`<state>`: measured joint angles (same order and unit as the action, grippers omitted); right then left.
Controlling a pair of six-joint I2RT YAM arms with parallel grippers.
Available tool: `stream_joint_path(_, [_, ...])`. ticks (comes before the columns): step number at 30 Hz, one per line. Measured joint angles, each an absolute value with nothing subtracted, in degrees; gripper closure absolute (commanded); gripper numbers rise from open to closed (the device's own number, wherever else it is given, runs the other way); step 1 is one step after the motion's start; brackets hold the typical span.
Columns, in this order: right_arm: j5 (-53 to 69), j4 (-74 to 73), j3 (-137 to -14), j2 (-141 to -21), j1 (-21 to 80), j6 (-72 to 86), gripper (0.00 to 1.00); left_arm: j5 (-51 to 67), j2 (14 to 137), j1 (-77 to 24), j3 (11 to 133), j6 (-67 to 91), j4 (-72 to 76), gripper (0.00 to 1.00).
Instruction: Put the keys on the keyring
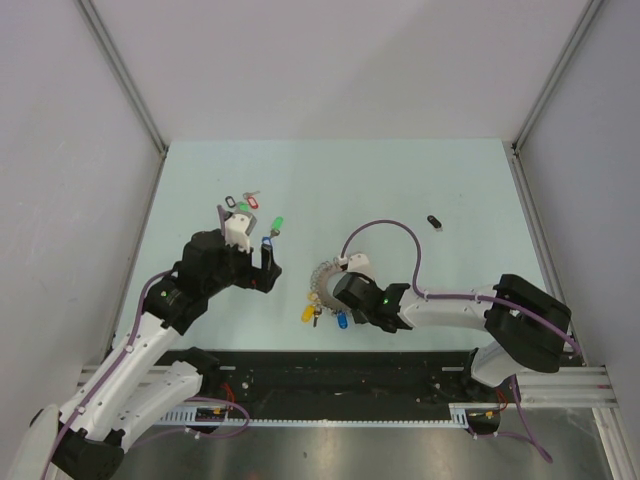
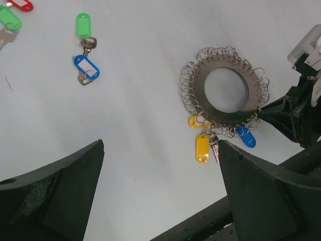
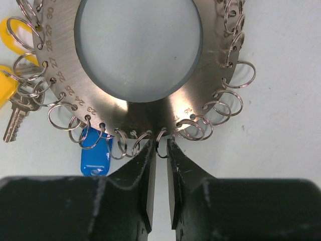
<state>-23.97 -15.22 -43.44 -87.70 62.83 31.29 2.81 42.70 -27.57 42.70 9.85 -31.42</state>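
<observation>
The keyring point(image 1: 322, 272) is a flat steel disc with a round hole and many small split rings along its rim; it also shows in the left wrist view point(image 2: 200, 85) and the right wrist view point(image 3: 210, 50). Two yellow tags point(image 2: 202, 148) and a blue tag point(image 3: 95, 153) hang from it. My right gripper point(image 3: 161, 145) is closing on one small split ring at the disc's near edge. My left gripper point(image 2: 160, 145) is open and empty above the table, left of the disc. Loose keys with a green tag point(image 2: 84, 24) and a blue tag point(image 2: 86, 66) lie beyond it.
Further keys with green and red tags point(image 1: 245, 203) lie at the back left. A black-tagged key point(image 1: 434, 221) lies at the back right. The right arm's purple cable point(image 1: 385, 228) loops over the table behind the disc. Walls enclose the table on three sides.
</observation>
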Motion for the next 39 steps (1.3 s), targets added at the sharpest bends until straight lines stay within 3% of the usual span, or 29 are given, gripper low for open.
stream_joint_path(9, [-23.11,-16.58,-43.48,-84.14,62.74,28.64,1.00,6.26,42.81,-27.57,42.70,8.03,-30.94,0.00])
stream_joint_path(17, [-17.61,-22.94,-47.68,-76.34,60.12,20.14,1.00,13.02,44.18,-27.55,42.78,4.05,-26.28,0.02])
stream_joint_path(20, [-15.42,-25.32,-51.31,-74.65,59.24,14.44,1.00,17.69,46.98,-27.55,44.10,2.02,-24.03,0.07])
stream_joint_path(29, [-8.51,-29.23,-57.69,-67.55,58.85,-5.06,1.00,27.64,56.84,-32.73,51.92,-8.43,-17.28,0.07])
stream_joint_path(39, [6.15,-31.77,-61.65,-60.95,55.46,-19.73,1.00,41.23,59.53,-34.02,50.98,-15.77,-8.99,0.23])
